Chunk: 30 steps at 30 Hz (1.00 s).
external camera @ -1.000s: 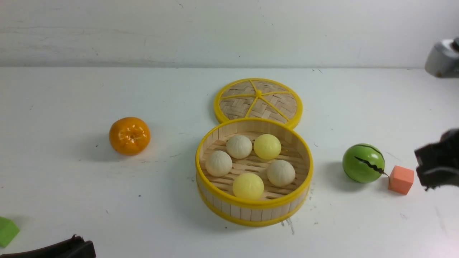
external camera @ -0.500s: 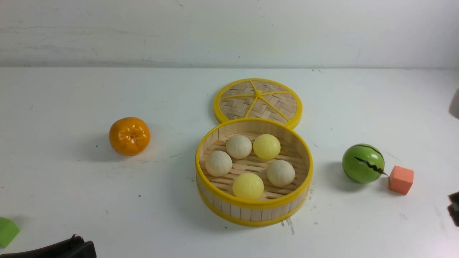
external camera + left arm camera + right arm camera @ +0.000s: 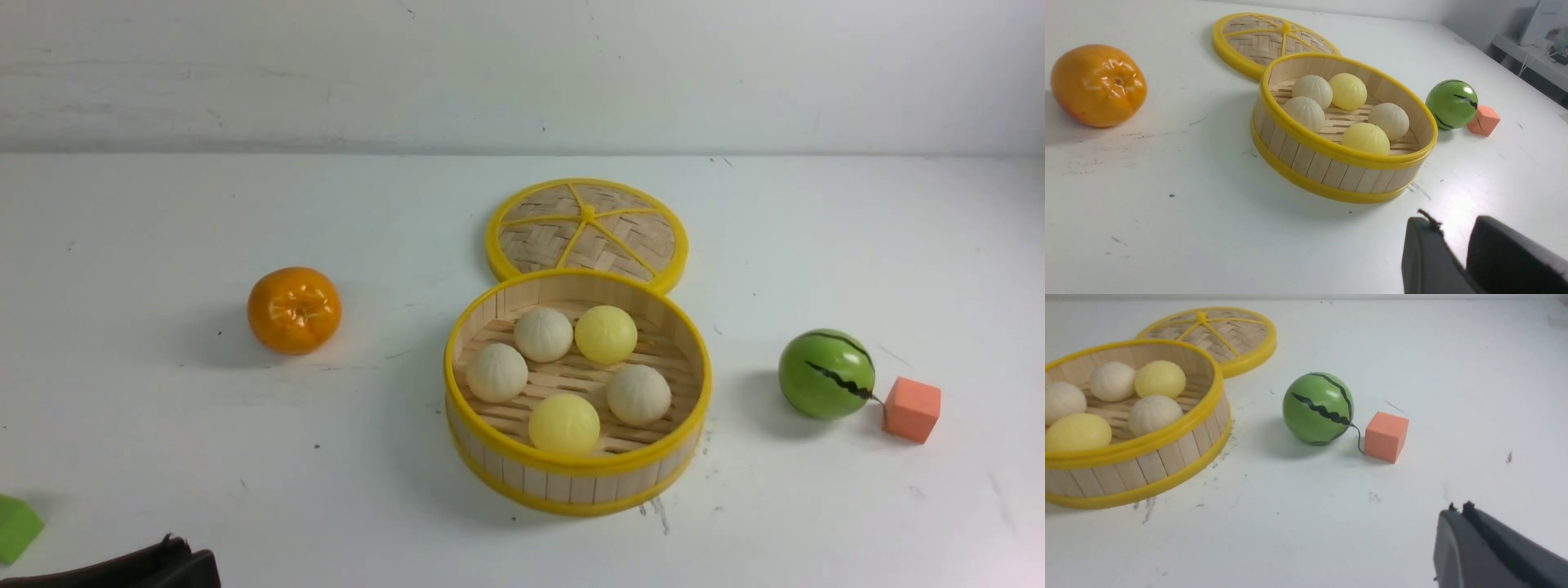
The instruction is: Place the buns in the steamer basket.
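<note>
The steamer basket (image 3: 576,483) stands at the table's middle. All five buns lie inside it: three cream ones (image 3: 544,334), (image 3: 497,371), (image 3: 638,394) and two pale yellow ones (image 3: 606,334), (image 3: 564,424). The basket also shows in the left wrist view (image 3: 1331,171) and the right wrist view (image 3: 1147,465). My left gripper (image 3: 1453,228) is low at the near left, its jaws slightly apart and empty, well short of the basket. My right gripper (image 3: 1457,508) is shut and empty, near the table's right side, apart from everything. It is out of the front view.
The flat woven lid (image 3: 588,229) lies just behind the basket. An orange (image 3: 295,309) sits to the left. A green striped watermelon ball (image 3: 826,374) and an orange-pink cube (image 3: 912,409) sit to the right. A green block (image 3: 15,527) is at the near left edge.
My right gripper has drawn back out of the front view at the right edge. The buns, the basket and the left arm have not moved.
</note>
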{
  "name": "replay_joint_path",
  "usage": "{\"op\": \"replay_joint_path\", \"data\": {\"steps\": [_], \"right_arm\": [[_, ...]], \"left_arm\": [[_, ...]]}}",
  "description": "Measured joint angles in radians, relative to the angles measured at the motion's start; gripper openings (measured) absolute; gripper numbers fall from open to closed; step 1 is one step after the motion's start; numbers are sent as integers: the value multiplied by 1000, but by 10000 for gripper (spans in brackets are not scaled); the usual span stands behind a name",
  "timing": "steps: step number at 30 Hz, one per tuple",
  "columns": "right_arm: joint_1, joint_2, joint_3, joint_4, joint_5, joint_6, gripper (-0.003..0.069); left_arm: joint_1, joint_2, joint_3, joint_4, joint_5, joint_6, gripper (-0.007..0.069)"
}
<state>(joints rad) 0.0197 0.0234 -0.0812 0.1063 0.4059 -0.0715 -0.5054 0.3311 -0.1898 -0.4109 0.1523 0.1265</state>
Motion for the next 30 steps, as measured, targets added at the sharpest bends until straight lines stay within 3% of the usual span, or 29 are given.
{"op": "replay_joint_path", "data": {"steps": [3,30], "right_arm": [[0,-31,96,0,-1,0,-18],[0,-34,98,4,-12,0,0]], "left_arm": [[0,1,0,0,4,0,164],[0,1,0,0,15,0,183]]}}
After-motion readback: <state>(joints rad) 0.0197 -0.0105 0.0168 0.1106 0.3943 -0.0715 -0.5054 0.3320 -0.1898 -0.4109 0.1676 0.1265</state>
